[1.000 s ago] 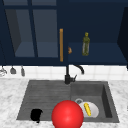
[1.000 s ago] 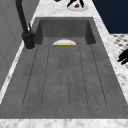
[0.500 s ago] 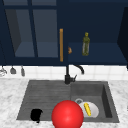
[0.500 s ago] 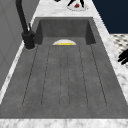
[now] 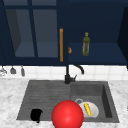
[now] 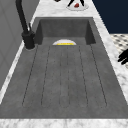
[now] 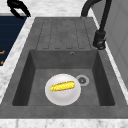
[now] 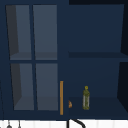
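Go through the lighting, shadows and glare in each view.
Front view: even light, no glare; the red ball shows a soft highlight and hides part of the sink; the left robot hand is a black silhouette. Right side view: basin walls darker than the white plate. Upper view: the cabinet is dark, its glass panes paler.

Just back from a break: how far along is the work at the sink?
Done: the corn cob lies on the white plate in the basin. In hand: nothing; the left hand hovers at the drainboard front edge. Left: plate and cob, both untouched.
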`<state>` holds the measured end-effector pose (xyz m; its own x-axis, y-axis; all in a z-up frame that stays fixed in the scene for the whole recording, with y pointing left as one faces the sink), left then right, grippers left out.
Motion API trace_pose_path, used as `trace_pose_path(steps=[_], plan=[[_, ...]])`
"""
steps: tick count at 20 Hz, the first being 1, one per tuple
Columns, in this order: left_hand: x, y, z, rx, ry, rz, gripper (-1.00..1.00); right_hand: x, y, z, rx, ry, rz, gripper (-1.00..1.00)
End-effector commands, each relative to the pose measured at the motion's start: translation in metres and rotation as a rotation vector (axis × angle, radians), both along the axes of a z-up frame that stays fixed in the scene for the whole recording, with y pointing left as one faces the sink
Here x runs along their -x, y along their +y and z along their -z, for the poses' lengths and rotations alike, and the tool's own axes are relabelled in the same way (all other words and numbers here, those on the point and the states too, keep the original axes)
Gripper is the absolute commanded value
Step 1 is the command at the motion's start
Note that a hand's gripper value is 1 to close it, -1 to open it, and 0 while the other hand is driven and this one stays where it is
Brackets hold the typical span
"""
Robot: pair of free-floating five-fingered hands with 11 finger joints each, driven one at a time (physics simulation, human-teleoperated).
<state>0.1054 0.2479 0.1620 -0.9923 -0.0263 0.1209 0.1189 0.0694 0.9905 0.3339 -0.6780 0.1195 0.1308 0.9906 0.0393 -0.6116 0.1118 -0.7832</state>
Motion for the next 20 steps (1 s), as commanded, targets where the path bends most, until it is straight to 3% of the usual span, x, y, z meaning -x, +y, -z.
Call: trace_pose_path(steps=[1,9,14,20], plan=[[0.0,0.0,0.0,0.0,0.0,0.0,0.0,0.0,0.003,-0.006,0.037,0.113,0.0,-1.0],[0.0,0.0,0.0,0.0,0.0,0.0,0.0,0.016,0.002,-0.011,0.044,0.078,0.028,-1.0],[0.0,0.0,0.0,0.0,0.0,0.0,0.0,0.052,0.007,-0.012,0.05,0.01,0.057,-1.0],[0.0,0.0,0.0,0.0,0.0,0.0,0.0,0.051,0.02,-0.004,0.106,0.049,0.072,-1.0]])
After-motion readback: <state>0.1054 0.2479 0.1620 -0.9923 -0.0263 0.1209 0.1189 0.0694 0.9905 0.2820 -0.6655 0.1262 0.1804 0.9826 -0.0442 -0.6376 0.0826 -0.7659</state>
